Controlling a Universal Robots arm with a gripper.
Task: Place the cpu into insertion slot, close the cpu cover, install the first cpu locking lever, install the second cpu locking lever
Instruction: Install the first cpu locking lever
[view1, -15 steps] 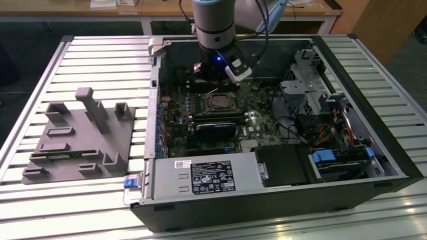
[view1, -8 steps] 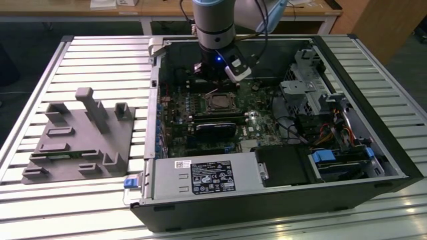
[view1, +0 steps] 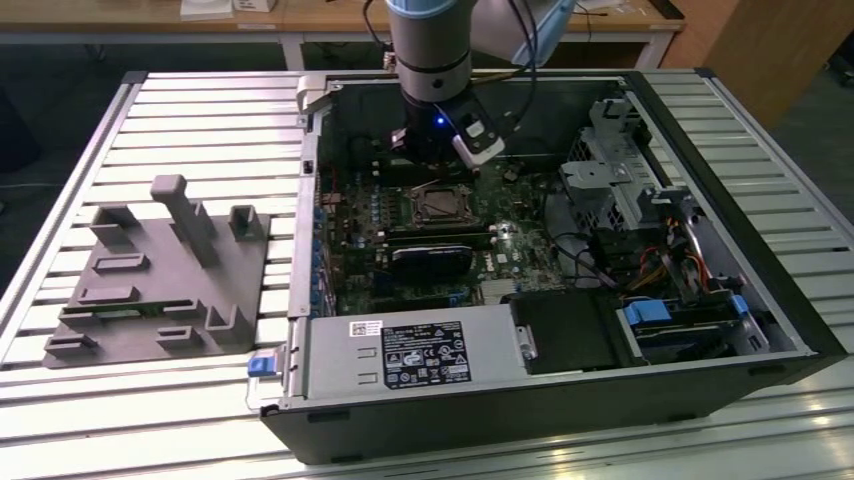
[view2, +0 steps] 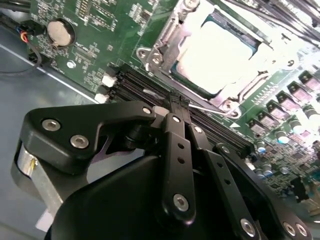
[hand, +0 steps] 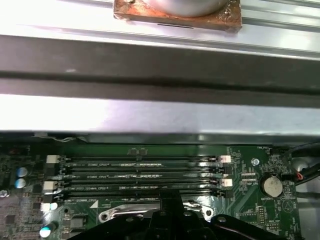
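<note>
In the second wrist view the cpu (view2: 217, 55), a pale silver-grey square, lies in the insertion slot (view2: 231, 104). The silvery cpu cover (view2: 164, 44) lies down around it as a frame. My gripper (view2: 177, 103) is shut, its black fingertips pressed together just beside the slot's corner. A thin silvery locking lever (view2: 207, 108) runs out from right at the fingertips; whether they touch it I cannot tell. In the exterior view the gripper (view1: 437, 168) hangs over the motherboard just behind the insertion slot (view1: 438, 207).
Black memory slots (hand: 140, 175) run along the board between the socket and the case wall (hand: 160, 115). A coin battery (view2: 60, 32) sits nearby. A black card (view1: 430, 262), drive bays (view1: 627, 170) and cables fill the case. A grey fixture (view1: 160, 275) stands on the exterior view's left.
</note>
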